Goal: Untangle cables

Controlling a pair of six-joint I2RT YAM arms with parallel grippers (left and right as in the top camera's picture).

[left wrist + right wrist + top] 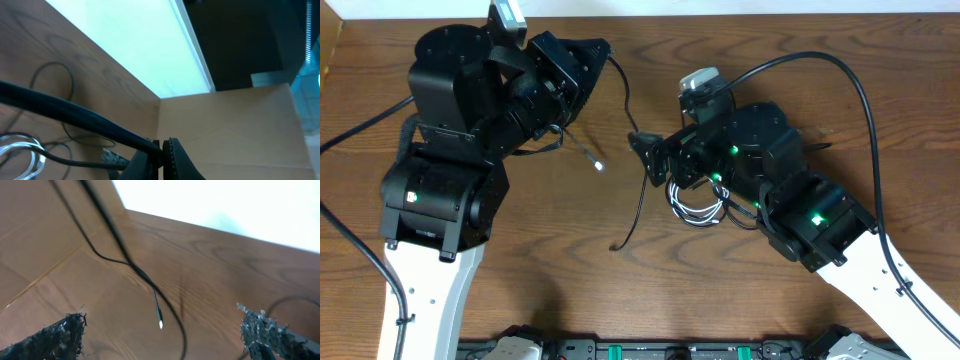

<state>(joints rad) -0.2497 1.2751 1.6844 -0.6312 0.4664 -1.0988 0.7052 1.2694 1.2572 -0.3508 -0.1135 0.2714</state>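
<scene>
Thin black cables (639, 195) trail through the middle; the looped white cord (692, 212) seems bunched with them beneath the right gripper (162, 330), spread empty; left gripper (162, 148) pinches 1 black strand (75, 111); untangling barely begun.

**Materials and Surface Finish**

The table (620, 290) was brown wood with visible grain and a smooth, low-sheen finish. Each black cable (638, 205) had a matt, rubber-like jacket. One plug (160, 324) ended in a bright tip, apparently metal. The white cable (695, 212) looked glossy. The fingers (55, 337) of the right gripper (161, 316) were black with a rough, ragged surface. The left arm (450, 100) had matt black plastic housings and a smooth white lower shell. The board (235, 130) was matt tan, like cardboard.
</scene>
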